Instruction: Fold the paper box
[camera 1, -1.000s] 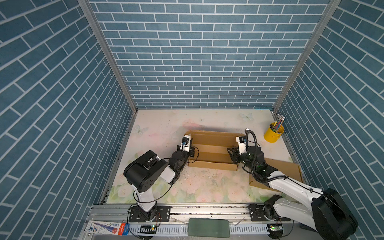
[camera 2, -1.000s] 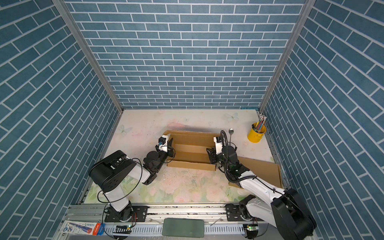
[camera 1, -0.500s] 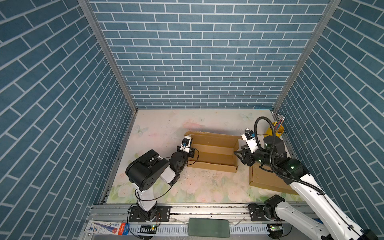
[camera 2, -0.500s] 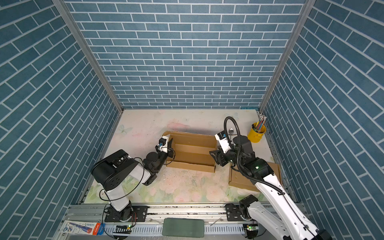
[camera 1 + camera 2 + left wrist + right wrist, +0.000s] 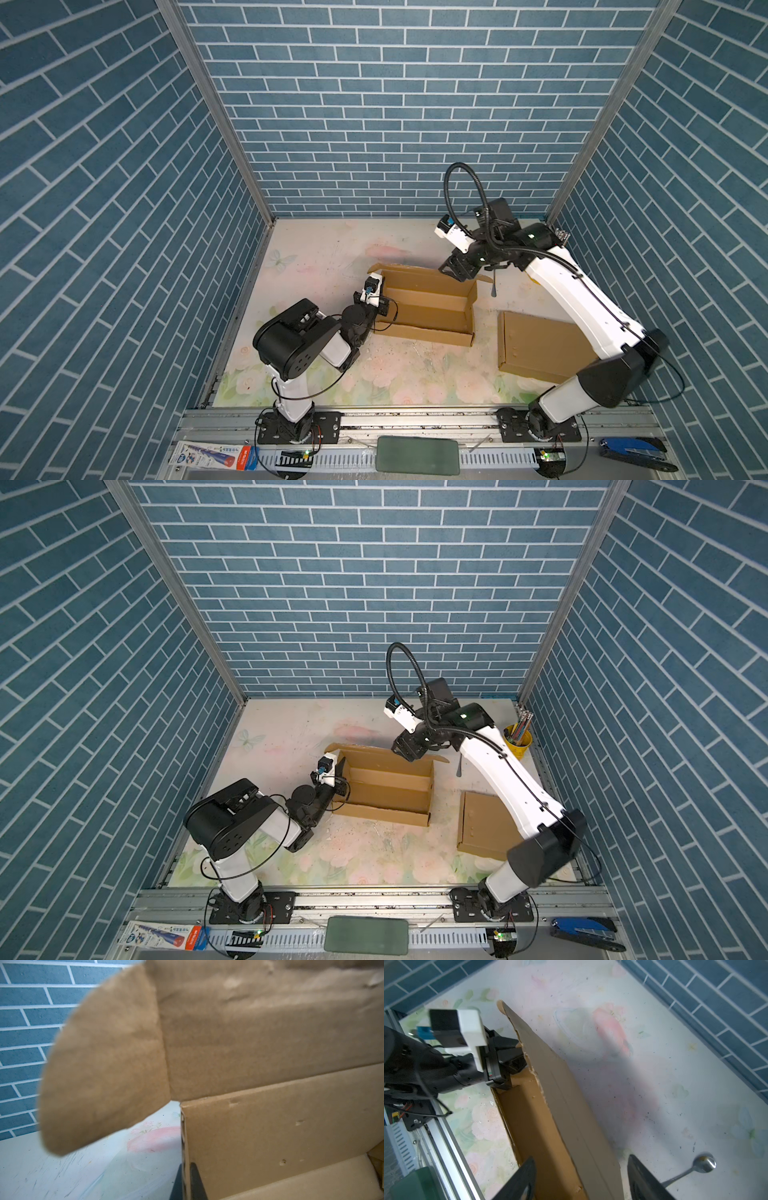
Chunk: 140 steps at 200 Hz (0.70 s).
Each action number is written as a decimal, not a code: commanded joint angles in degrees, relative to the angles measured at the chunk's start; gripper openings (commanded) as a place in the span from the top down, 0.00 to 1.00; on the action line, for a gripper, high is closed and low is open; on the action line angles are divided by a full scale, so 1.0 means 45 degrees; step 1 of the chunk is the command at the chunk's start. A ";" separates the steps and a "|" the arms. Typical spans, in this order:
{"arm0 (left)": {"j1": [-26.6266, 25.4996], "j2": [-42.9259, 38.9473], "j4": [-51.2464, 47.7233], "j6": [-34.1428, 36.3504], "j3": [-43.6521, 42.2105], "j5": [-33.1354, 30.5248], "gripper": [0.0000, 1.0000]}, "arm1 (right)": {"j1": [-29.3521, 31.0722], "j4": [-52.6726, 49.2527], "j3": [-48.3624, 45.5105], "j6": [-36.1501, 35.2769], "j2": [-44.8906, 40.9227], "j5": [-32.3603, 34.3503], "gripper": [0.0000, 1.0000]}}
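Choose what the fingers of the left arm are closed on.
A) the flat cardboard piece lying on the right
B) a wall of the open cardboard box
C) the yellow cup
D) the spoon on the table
B: in the left wrist view the left fingers pinch the edge of a wall of the open cardboard box, one finger on each side of it.

Flat cardboard (image 5: 540, 349) right of paper box (image 5: 428, 309)

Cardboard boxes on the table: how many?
2. An open box sits mid-table; a flat folded box lies to its right in both top views, partly under the right arm. No others visible.
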 commanded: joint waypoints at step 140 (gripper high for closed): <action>-0.0036 0.0184 -0.2123 0.0070 -0.0870 -0.0002 1.00 | 0.0142 -0.1429 0.0511 -0.1617 0.1683 -0.3527 0.95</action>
